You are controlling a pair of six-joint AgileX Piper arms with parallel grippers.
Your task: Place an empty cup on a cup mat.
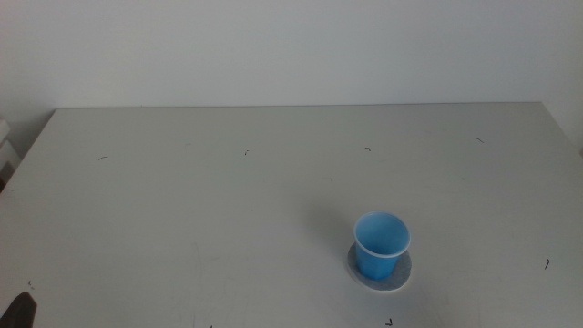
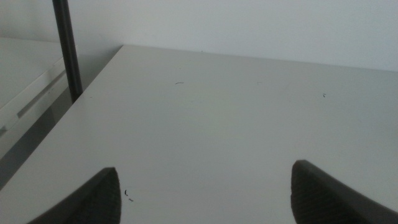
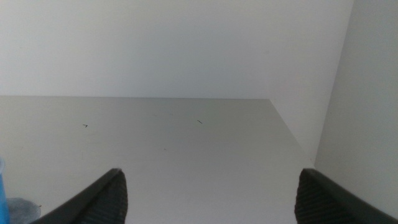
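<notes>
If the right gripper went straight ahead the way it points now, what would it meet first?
Probably nothing on the table: the right gripper, jaws open, faces bare tabletop up to the far edge and wall. The cup on the cup mat sits off to its side, out of that line.

Cup (image 1: 382, 243): small, bright blue plastic, paler rim, narrowing toward the base. Upright, mouth up, nothing visible inside. Stands on my cup mat, slightly toward its far side, in the near right part of the table.

Cup mat (image 1: 398, 279): flat round disc, mottled grey, whitish edge, a little wider than the cup. Lies flat under the cup.
</notes>
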